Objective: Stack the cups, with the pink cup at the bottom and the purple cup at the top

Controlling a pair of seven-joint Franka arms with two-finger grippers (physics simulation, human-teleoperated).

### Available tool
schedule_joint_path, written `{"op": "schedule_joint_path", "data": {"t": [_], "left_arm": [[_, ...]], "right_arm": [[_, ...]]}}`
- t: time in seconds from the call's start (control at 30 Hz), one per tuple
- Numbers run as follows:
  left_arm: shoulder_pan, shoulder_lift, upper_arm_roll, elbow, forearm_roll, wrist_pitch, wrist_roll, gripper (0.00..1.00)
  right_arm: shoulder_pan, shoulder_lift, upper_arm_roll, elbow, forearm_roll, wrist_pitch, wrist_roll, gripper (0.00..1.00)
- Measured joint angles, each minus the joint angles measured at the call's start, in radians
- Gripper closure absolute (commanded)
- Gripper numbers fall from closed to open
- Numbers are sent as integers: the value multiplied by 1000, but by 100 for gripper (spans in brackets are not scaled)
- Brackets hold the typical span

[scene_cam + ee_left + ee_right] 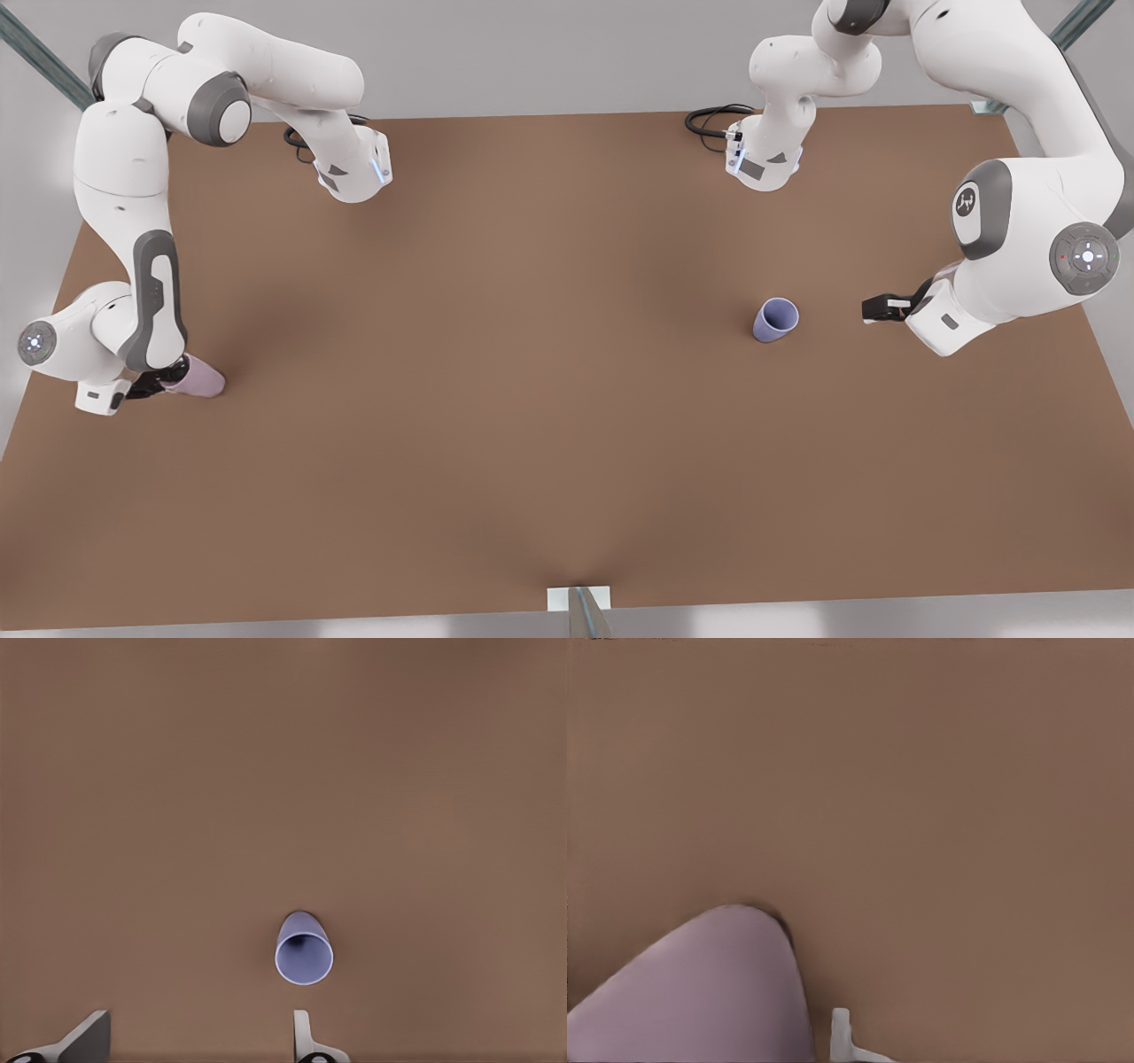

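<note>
Right now my right gripper (164, 383) clasps the pink cup (200, 378), low on the brown table (532, 399) and well apart from the purple cup (775, 320). My left gripper (873, 309), fingers spread and empty, hovers near that purple cup.

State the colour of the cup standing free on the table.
Bluish lavender-violet; the purple cup shows best in the left wrist view.
</note>
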Motion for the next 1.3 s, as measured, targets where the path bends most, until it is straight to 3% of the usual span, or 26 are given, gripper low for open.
{"op": "schedule_joint_path", "data": {"t": [0.23,0.33,0.47,0.6,0.67,0.77,1.0,1.3], "left_arm": [[0,-1,0,0,0,-6,0,0],[0,-2,0,0,1,-7,0,0],[0,-2,0,0,1,-8,0,0],[0,-1,0,0,1,-8,0,0],[0,0,0,0,1,-8,0,0],[0,0,0,0,1,-9,0,0],[-2,-16,1,-36,1,-5,1,0],[2,-236,-1,-610,-3,331,2,0]], "right_arm": [[-1,-29,22,24,-1,-35,-40,79],[17,-131,62,15,-7,-75,-39,79],[216,-319,108,18,-74,-206,53,79],[327,-378,329,38,-98,-326,237,79],[345,-333,435,91,-105,-346,348,79],[447,-221,491,229,-119,-367,521,79],[747,173,518,704,-162,-386,968,79],[873,395,507,851,-191,-304,1470,79]]}}
